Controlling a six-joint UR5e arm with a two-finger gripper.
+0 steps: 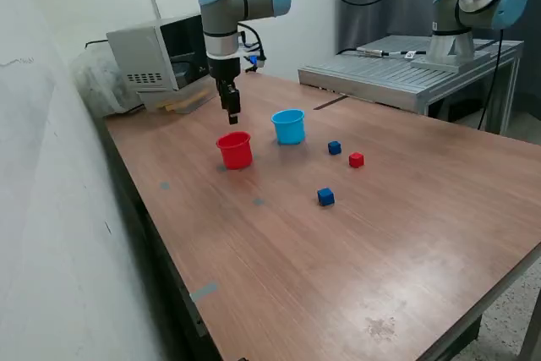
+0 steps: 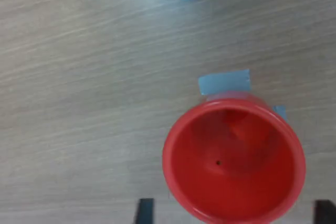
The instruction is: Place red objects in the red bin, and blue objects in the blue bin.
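You've got one red cube visible on the tabletop, right of centre in the exterior view; there's a shape in the red cup's bottom in the wrist view, but you can't tell if it's a cube. Two blue cubes are out: one just up-left of the red cube, near it but apart, the other lower down, closer to frame centre. None of them touch each other or the cups.

Red cup stands upright, left of centre; blue cup upright just to its upper right, close but with a gap. In the wrist view the red cup fills the lower right, mouth facing the camera, with blue tape patches on the wood beside its rim.

Gripper hangs above the red cup, slightly toward the top of frame, clear of the rim. In the wrist view its two dark fingertips sit wide apart at the bottom edge, either side of the cup, so it's spread, nothing pinched between.

Grey box sits at the upper left corner of the tabletop.
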